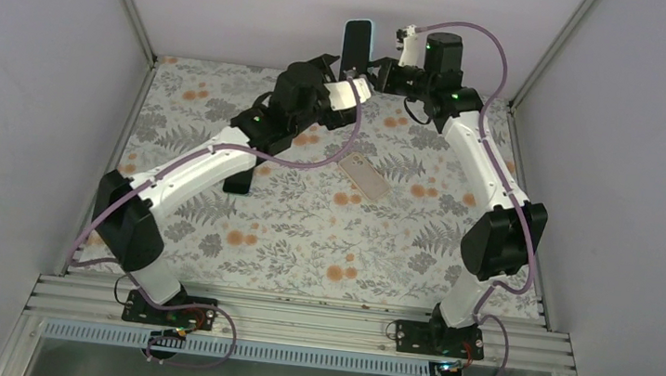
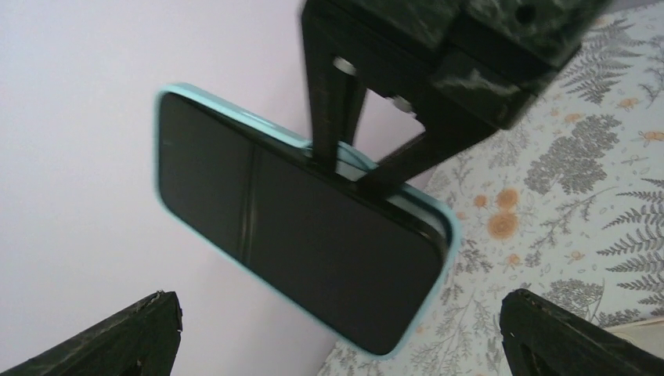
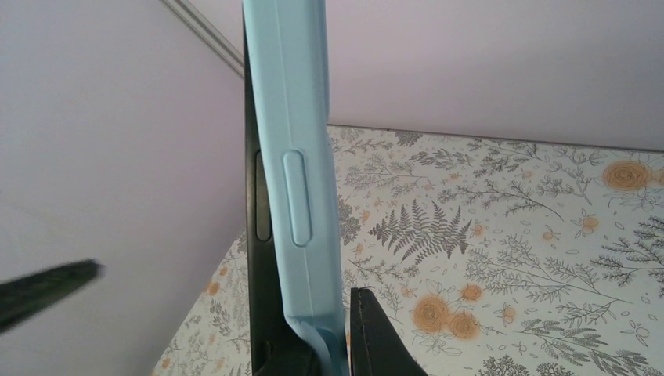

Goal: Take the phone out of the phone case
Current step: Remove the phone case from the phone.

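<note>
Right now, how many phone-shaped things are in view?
2. The black phone in its light blue case, clamped upright by the right gripper; a tan flat rectangle lying mid-table. More may be hidden.

Soft even light, slight close-range blur

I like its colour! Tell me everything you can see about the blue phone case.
The phone case is light blue and looks soft and rubbery, with a long raised button on its side. A phone with a dark screen sits inside. It stands upright in the air above the flowery table. Only the right claw touches it, pinching its long side below the middle, where the edge bends outward.
</note>
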